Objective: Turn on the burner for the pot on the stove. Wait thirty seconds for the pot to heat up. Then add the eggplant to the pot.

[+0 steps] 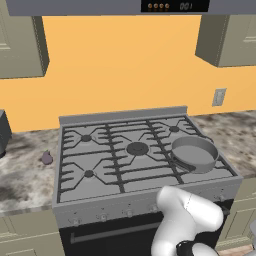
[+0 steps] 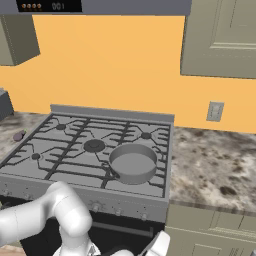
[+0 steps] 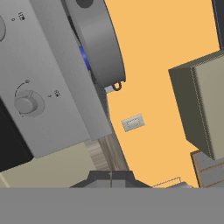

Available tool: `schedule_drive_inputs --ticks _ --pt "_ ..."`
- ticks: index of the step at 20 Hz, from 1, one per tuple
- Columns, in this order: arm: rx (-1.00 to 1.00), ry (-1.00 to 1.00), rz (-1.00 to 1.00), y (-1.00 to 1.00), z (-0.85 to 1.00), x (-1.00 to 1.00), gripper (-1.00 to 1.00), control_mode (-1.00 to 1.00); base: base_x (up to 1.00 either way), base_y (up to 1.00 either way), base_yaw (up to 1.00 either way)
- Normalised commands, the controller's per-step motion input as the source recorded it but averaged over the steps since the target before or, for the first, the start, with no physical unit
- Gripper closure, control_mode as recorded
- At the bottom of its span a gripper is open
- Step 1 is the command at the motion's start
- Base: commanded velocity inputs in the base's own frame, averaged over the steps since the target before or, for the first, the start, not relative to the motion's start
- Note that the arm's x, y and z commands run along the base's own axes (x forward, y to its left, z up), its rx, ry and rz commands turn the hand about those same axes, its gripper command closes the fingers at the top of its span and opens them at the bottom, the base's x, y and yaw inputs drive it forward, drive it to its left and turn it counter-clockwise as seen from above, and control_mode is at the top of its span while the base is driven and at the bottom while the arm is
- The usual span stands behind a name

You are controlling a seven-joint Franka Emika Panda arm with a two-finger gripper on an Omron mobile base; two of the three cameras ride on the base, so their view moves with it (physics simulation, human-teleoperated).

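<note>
"001" on the dark hood display (image 1: 175,6) above the stove (image 1: 67,197)

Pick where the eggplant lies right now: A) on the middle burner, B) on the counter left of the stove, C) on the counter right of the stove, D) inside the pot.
B: the eggplant sits on the counter left of the stove, while the pot on the front right burner is empty.

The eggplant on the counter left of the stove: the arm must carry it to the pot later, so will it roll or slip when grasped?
The eggplant looks small and rounded, so a nudge would probably roll it on the flat counter. Its smooth curved skin may slip between narrow fingers. It seems light, and likely rigid enough to hold.
</note>
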Motion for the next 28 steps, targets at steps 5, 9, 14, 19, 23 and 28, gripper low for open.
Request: schedule_drive_inputs --ticks 5,9,14,19,23,28 --pt "0.0 0.0 0.0 0.0 0.0 0.0 1.0 -1.0 0.0 0.0 0.0" --pt "0.0 0.0 0.0 0.0 0.0 0.0 1.0 -1.0 0.0 0.0 0.0" --pt "0.0 0.0 0.0 0.0 0.0 0.0 1.0 -1.0 0.0 0.0 0.0" --pt "0.0 0.0 0.0 0.0 0.0 0.0 1.0 -1.0 0.0 0.0 0.0" --pt "0.0 0.0 0.0 0.0 0.0 0.0 1.0 -1.0 0.0 0.0 0.0" --pt "0.0 0.0 0.0 0.0 0.0 0.0 1.0 -1.0 0.0 0.0 0.0"
